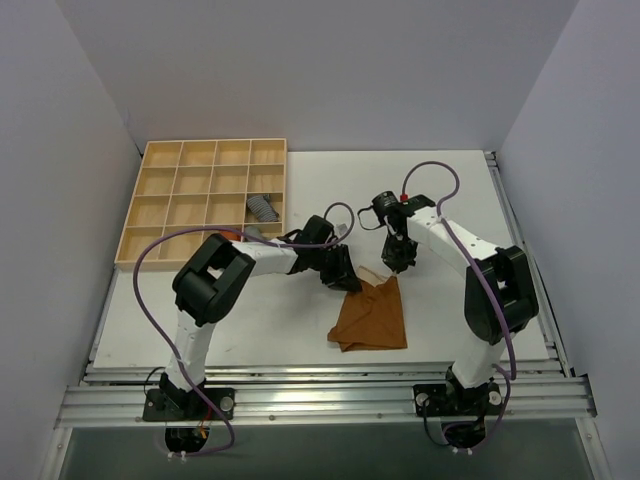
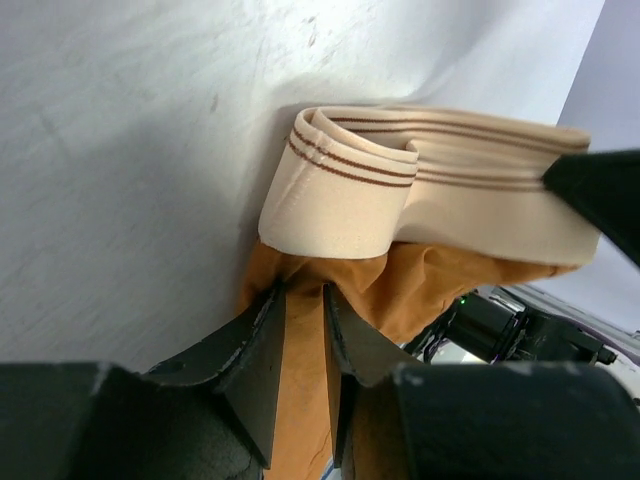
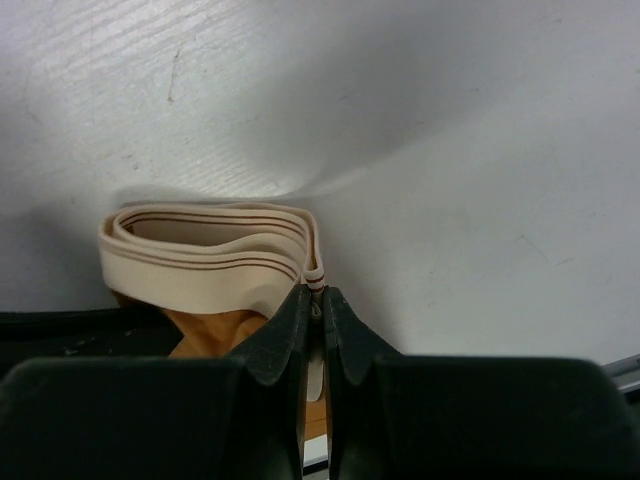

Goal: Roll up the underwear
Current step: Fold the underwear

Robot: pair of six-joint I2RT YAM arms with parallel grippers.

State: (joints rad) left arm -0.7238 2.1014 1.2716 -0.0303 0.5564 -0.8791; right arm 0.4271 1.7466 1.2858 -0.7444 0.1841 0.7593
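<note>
Right gripper (image 3: 314,300) nips the band (image 3: 200,260), left gripper (image 2: 300,325) is partly open around brown cloth under it. On the table (image 1: 450,200), the underwear (image 1: 372,315) lies between the arms. Best keep the band taut and roll both ends evenly.

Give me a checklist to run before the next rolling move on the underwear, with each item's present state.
1. Right gripper pinching the band: ok, shut on its end.
2. Left gripper gripping the underwear: cannot tell; brown fabric shows between its slightly parted fingers.
3. Band folded over to start the roll: ok.
4. Rest of the underwear lying spread on the table: ok.
5. Tray apart from the underwear: ok.
</note>
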